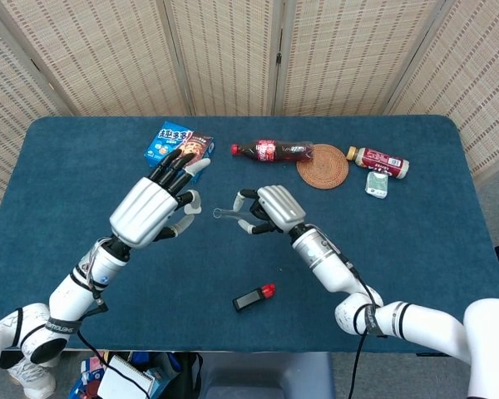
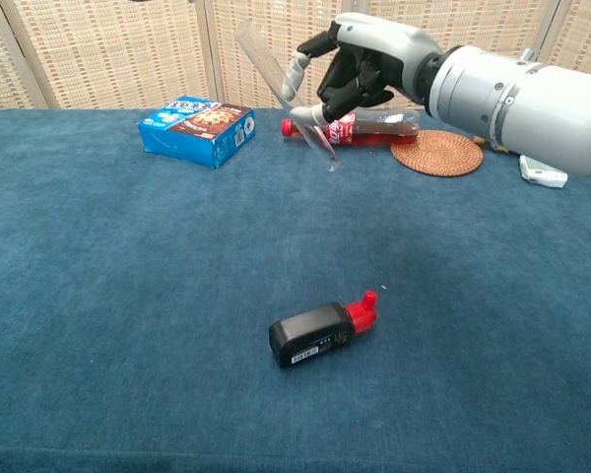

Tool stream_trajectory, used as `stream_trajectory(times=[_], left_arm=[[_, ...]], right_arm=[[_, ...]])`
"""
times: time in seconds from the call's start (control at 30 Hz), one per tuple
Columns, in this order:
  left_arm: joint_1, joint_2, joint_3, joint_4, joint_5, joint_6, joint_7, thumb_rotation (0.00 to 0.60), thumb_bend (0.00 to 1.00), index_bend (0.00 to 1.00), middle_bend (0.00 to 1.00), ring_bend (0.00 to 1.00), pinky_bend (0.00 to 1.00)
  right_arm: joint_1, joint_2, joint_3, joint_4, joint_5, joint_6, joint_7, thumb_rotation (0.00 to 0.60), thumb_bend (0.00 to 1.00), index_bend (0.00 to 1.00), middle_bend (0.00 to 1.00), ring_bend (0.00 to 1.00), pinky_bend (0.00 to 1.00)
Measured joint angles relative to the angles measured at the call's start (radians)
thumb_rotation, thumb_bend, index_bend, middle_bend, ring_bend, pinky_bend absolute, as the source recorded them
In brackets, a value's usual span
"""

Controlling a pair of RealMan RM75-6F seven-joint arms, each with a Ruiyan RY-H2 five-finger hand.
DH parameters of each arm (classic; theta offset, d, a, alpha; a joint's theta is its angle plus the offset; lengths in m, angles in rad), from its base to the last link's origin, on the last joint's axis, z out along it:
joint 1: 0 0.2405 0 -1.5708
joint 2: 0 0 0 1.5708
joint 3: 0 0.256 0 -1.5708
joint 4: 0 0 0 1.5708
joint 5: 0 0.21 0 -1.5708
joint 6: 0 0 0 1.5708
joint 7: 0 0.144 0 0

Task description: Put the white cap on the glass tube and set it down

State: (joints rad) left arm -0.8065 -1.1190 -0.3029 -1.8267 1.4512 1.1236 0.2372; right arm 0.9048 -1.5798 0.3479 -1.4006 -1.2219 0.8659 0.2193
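We see the glass tube (image 2: 281, 84) tilted in the air above the tabletop (image 2: 128, 296), pinched in the right hand (image 2: 360, 69). The left hand (image 1: 162, 204) hovers just beside it, fingers partly spread, and we cannot tell if it holds the white cap. We judge the capping step is in hand; next the two hands must align closely.

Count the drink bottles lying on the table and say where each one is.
2: a cola bottle left of the woven coaster, and a smaller bottle right of it. None seems hidden.
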Motion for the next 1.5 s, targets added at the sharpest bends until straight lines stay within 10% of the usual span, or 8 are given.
stream_trajectory(times=[1.5], left_arm=[[-0.069, -0.043, 0.015, -0.045, -0.089, -0.043, 0.164, 0.600, 0.40, 0.58, 0.08, 0.03, 0.00]], right_arm=[[0.014, 0.003, -0.008, -0.030, 0.012, 0.008, -0.005, 0.600, 0.62, 0.86, 1.00, 1.00, 1.00]])
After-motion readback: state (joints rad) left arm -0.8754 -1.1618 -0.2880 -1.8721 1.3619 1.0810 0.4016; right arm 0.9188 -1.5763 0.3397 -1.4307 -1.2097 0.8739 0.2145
